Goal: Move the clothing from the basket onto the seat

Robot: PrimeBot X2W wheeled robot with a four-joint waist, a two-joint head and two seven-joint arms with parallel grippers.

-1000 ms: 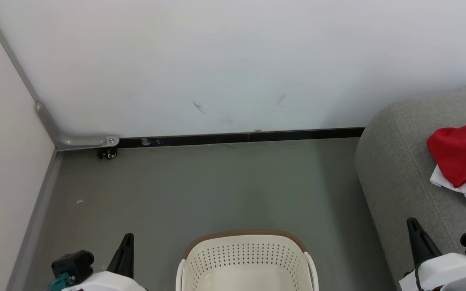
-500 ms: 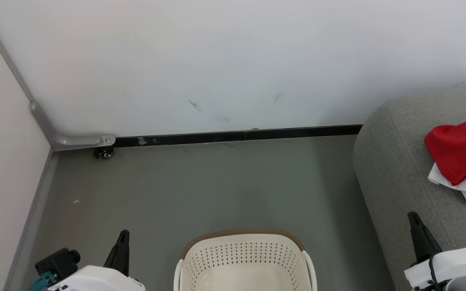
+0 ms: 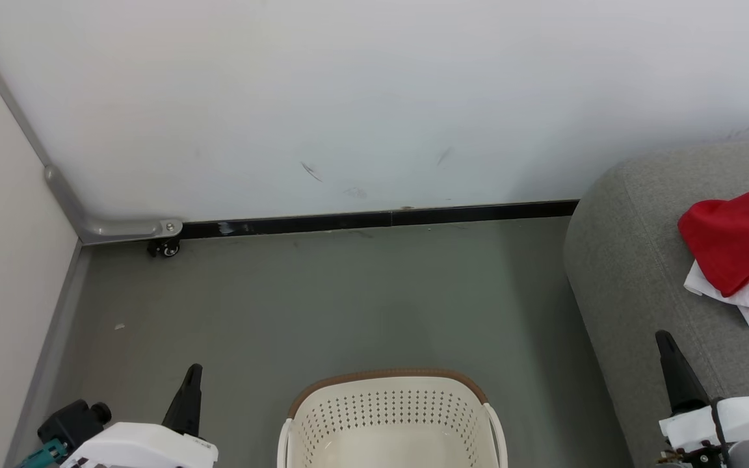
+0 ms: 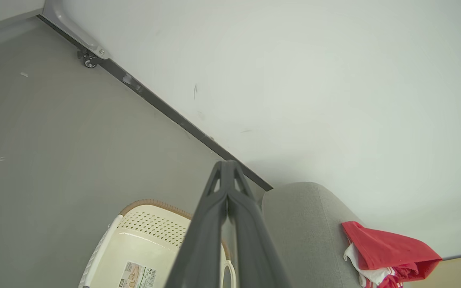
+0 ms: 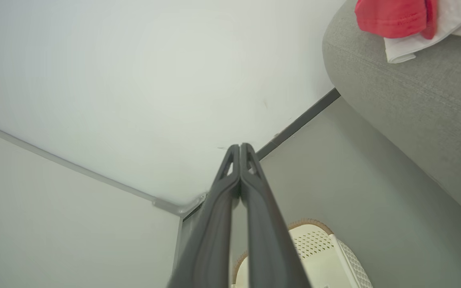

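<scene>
Red-and-white clothing lies heaped on the grey seat, well to the right of the basket and clear of it; the basket itself stands on the floor short of the wall, and every part of its inside that shows is bare plastic, with only a printed label on its bottom; by that showing the transfer looks complete or very nearly so, with nothing left to lift unless a garment sits in the part out of sight; the left gripper hangs to the left of the basket, its fingers pressed together on nothing; the right gripper hangs to the right of the basket, over the near edge of the seat, its fingers likewise together and empty; the near half of the basket is cut off at the bottom of the head view, and the left fingers cover a strip of it in the left wrist view, so its full floor cannot be checked; the heap runs off the frame on the side away from the basket; how many garments it holds cannot be told, and no lettering can be made out.
</scene>
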